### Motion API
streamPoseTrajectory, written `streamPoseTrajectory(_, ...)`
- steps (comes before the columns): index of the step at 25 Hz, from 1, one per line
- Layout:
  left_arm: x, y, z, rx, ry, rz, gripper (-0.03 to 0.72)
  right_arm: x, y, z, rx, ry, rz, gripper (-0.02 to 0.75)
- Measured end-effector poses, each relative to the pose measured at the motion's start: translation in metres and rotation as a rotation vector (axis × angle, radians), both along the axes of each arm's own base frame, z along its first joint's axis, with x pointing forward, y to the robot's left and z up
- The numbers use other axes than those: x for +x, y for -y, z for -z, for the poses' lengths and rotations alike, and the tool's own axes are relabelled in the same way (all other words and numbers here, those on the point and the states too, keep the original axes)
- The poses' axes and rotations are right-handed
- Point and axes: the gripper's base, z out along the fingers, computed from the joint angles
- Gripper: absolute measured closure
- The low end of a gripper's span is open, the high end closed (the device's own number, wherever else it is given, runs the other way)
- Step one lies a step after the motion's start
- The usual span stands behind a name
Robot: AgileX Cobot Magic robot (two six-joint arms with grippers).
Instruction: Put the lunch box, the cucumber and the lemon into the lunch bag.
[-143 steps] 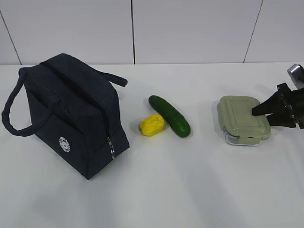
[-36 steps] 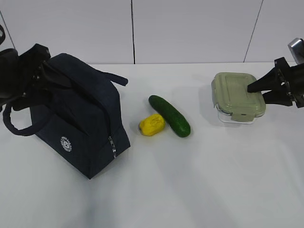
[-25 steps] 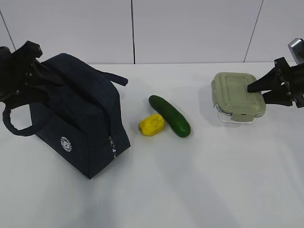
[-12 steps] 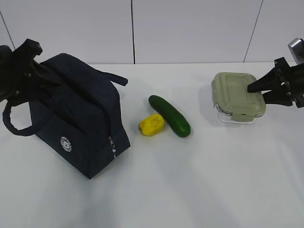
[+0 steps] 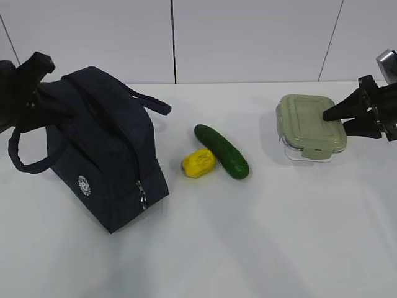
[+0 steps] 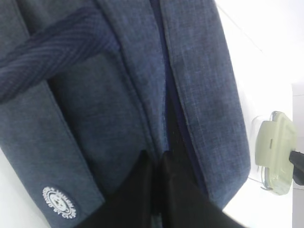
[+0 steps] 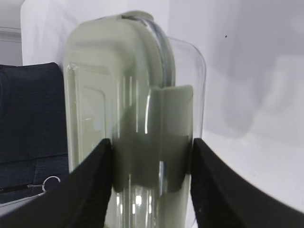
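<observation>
The right gripper (image 5: 327,115) clamps the raised lunch box (image 5: 310,124) for carrying, while the left gripper (image 6: 156,159), pinched shut on the lunch bag (image 5: 105,161), apparently steadies it.

Plenty of bare table (image 5: 260,248) up front, wide open for a reach. Between the lunch bag (image 5: 105,155) and lunch box (image 5: 310,124) the cucumber (image 5: 221,151) and lemon (image 5: 198,163) sit touching, blocking the middle. The bag's 2 handles (image 5: 28,149) stick out on its left and back sides.
</observation>
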Motion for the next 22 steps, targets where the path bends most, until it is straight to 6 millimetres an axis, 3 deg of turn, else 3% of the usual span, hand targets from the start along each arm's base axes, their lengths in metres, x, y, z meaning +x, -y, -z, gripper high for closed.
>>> streamPoseTrajectory(6,-0.001,0.002,0.002,0.002,-0.015,0.041,0.693,0.000,0.000,-0.002,0.003,-0.001,0.005,0.369)
streamPoseTrajectory(14,-0.004,0.008,-0.006,0.012,-0.010,0.191,0.693,-0.003,-0.005,-0.027,0.022,0.027,0.028,0.369)
streamPoseTrajectory(22,-0.004,0.011,-0.002,0.023,-0.042,0.259,0.693,0.000,-0.043,-0.037,0.050,0.019,-0.030,0.369)
